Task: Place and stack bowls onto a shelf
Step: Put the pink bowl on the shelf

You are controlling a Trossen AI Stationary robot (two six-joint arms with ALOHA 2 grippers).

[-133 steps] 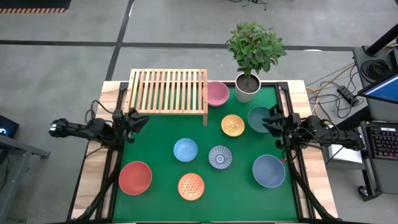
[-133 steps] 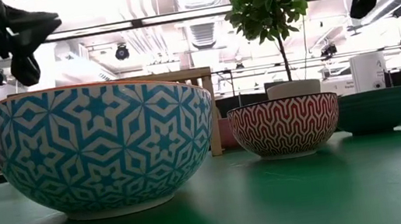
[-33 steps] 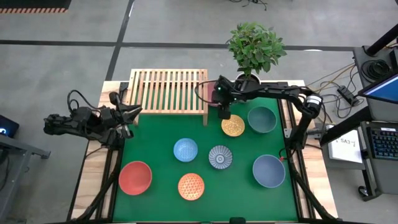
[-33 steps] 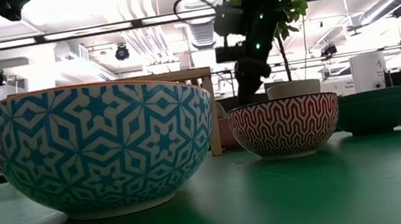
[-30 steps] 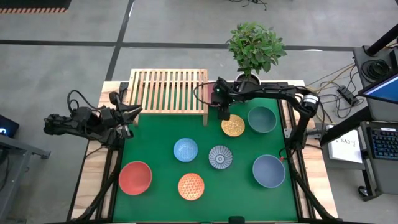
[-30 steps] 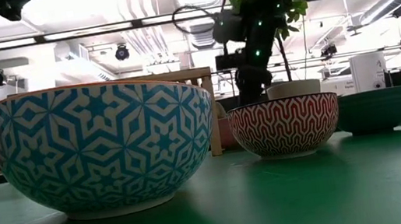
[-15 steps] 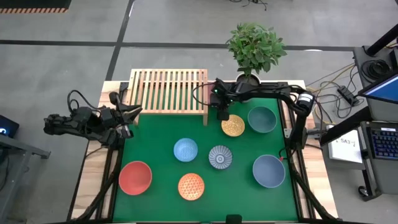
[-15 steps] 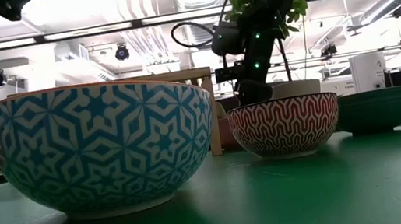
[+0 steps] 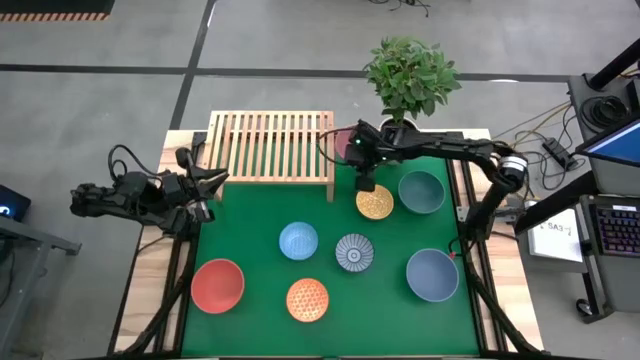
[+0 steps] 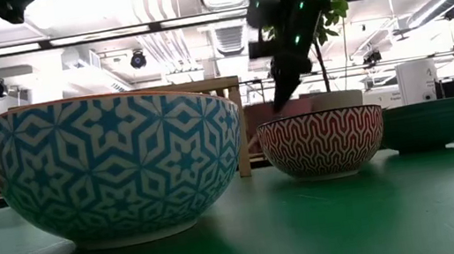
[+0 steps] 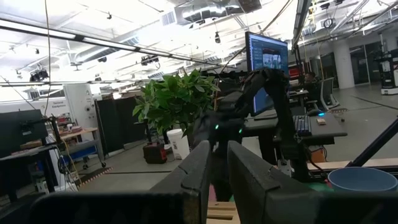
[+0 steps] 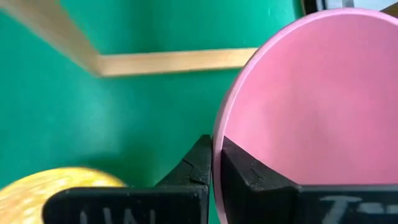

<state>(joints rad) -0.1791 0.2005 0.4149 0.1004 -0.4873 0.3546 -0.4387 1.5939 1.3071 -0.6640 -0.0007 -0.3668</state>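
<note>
The right gripper (image 12: 212, 163) has its fingers pinched on the pink bowl's (image 12: 311, 106) rim, probably to carry it onto the shelf (image 9: 270, 146); the left gripper (image 9: 212, 186) waits, nearly closed, seemingly empty.

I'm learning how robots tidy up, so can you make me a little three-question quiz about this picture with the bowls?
1. True or false: the right gripper is pinching the rim of the pink bowl.
2. Which bowl lies nearest the right gripper on the table? A) red bowl B) yellow-orange bowl C) slate-blue bowl
3. Fill in: no bowl sits on the wooden ____ yet.

Key:
1. True. Its fingers are shut on the pink rim, beside the shelf.
2. B, the yellow-orange bowl; the red bowl and slate-blue bowl lie nearer the front edge.
3. shelf.
</note>
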